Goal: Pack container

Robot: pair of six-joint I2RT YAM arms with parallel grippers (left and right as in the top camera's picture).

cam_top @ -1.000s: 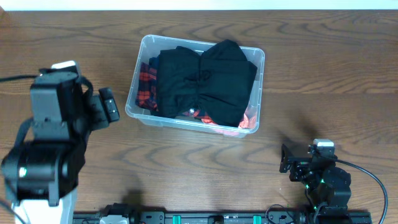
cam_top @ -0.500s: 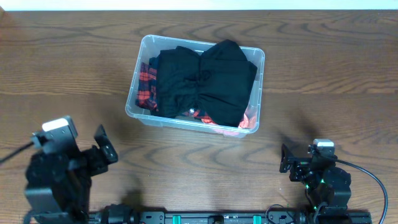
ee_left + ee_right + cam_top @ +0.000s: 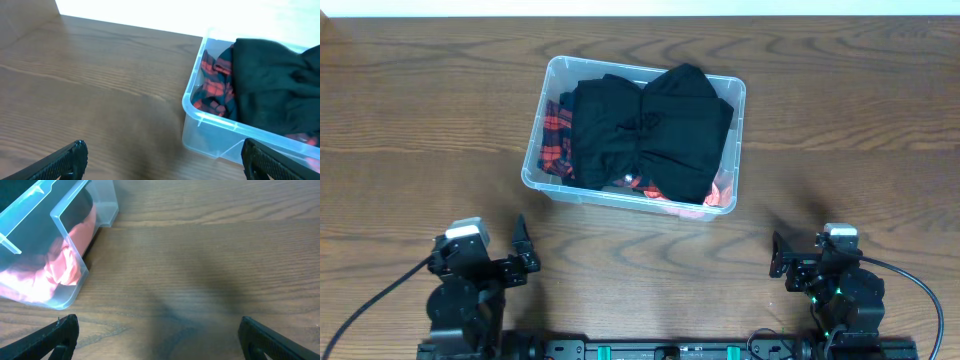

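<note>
The clear plastic container [image 3: 542, 172] stands at the table's middle back. It holds a black garment [image 3: 650, 125] over red plaid cloth [image 3: 553, 135] and pink cloth [image 3: 722, 195]. My left gripper [image 3: 482, 257] is low at the front left, open and empty, well short of the tub. The left wrist view shows the container's near left corner [image 3: 200, 135], the plaid cloth [image 3: 216, 87] and the black garment [image 3: 272, 80] ahead of the open left gripper [image 3: 165, 160]. My right gripper [image 3: 818, 258] is open and empty at the front right. The right wrist view shows the container's corner [image 3: 67, 227] and pink cloth [image 3: 57, 272] beyond the open right gripper [image 3: 165, 340].
Bare brown wood table [image 3: 860, 130] surrounds the tub. A rail with the arm bases [image 3: 650, 350] runs along the front edge. A white strip [image 3: 640, 6] borders the far edge.
My left arm has drawn back from beside the container's left side and dropped low toward the front edge. The right arm and the container have not moved.
</note>
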